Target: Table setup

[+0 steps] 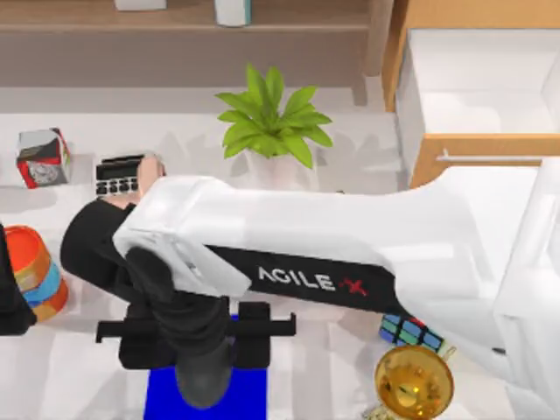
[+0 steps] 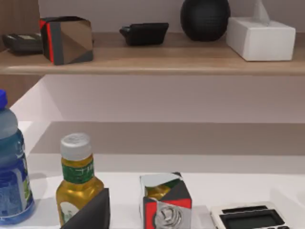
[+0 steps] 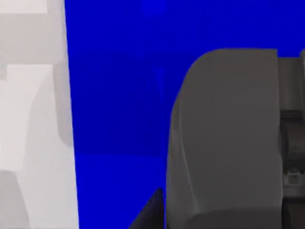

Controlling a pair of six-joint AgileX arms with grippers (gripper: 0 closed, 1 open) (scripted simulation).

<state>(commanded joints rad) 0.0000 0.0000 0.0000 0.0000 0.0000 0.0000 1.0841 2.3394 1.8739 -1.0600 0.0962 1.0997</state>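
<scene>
Blue mat (image 1: 206, 394) lies at the table's near edge, a bit left of centre, and my right arm reaches across from the right side w/ its wrist directly over it. Right gripper (image 1: 203, 385) hangs just above the mat; in the right wrist view the blue surface (image 3: 119, 95) sits right under a dark grey computer mouse, w/ bare white table (image 3: 33, 119) beside the mat's edge. Can't tell if those fingers are apart or together.

Left arm is parked at the table's left edge, black body (image 1: 10, 289) next to a stack of coloured bowls (image 1: 37, 271). Can't tell its finger state either.

Back-left part of the table: red-and-silver cube (image 1: 42, 157), calculator (image 1: 119, 175) just beside it. Potted plant (image 1: 273, 122) at the back, about centre. Near the front-right corner: Rubik's cube (image 1: 409, 332) and a gold trophy (image 1: 413, 381), close together. Left wrist view adds a yellow drink bottle (image 2: 78, 183) and a blue-capped water bottle (image 2: 12, 167).
</scene>
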